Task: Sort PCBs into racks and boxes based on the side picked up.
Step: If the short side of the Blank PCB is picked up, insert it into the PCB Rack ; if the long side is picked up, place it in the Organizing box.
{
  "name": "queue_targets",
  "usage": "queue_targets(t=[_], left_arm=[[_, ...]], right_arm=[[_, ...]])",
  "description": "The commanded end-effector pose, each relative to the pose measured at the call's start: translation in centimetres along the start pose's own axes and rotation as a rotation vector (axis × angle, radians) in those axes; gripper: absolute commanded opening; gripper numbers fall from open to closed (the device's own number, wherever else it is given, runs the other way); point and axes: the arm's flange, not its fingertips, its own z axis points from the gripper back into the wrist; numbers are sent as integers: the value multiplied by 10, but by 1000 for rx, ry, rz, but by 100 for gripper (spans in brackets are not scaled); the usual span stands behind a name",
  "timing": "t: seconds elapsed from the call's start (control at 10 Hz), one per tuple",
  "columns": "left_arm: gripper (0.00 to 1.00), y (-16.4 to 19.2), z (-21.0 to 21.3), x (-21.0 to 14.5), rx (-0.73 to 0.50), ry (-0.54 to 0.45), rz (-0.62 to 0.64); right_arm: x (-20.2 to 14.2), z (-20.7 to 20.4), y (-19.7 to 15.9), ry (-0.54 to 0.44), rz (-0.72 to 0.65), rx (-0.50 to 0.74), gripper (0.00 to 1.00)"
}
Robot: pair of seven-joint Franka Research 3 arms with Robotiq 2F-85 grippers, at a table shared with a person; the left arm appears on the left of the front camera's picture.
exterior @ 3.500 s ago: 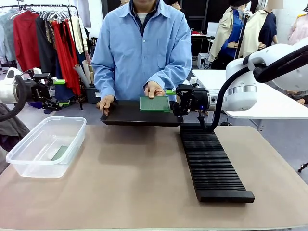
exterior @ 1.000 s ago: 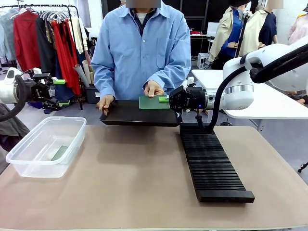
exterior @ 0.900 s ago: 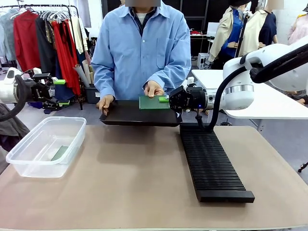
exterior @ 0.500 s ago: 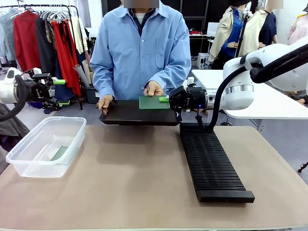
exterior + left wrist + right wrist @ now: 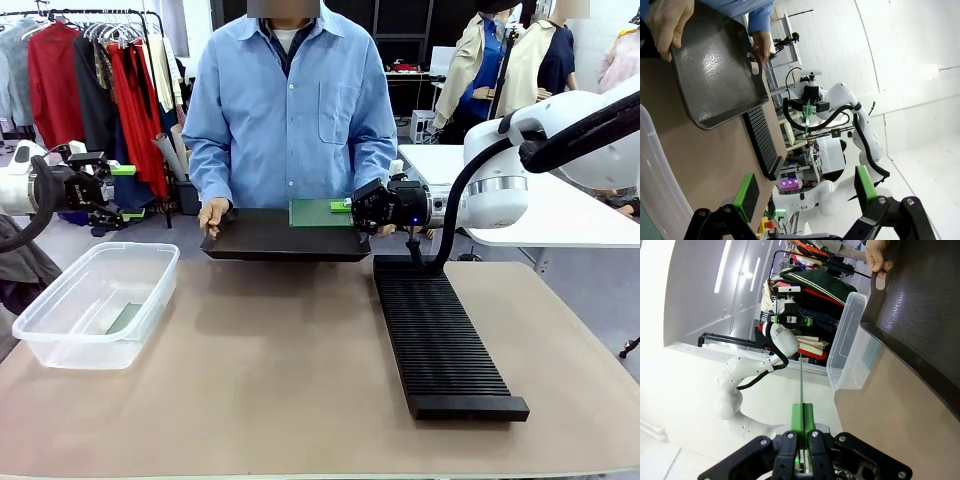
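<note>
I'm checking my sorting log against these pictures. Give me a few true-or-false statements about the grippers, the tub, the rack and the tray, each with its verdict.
1. The right gripper is shut on a PCB. True.
2. The left gripper clamps the clear tub. False: it is open and apart from the tub, off the table's left side.
3. A second PCB lies in the clear tub. True.
4. The rack is full of boards. False: no board stands in its slots.
5. Nobody touches the black tray. False: a person's hand grips its end.
</note>
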Motion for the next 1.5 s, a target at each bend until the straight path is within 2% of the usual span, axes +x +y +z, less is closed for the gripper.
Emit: queue_targets(t=[0.0, 1.4], left_arm=[[100, -3, 1, 0, 1, 2, 4], [100, -3, 1, 0, 1, 2, 4]], right_arm=[[0, -1, 1, -2, 5, 4, 0], [0, -1, 1, -2, 5, 4, 0]])
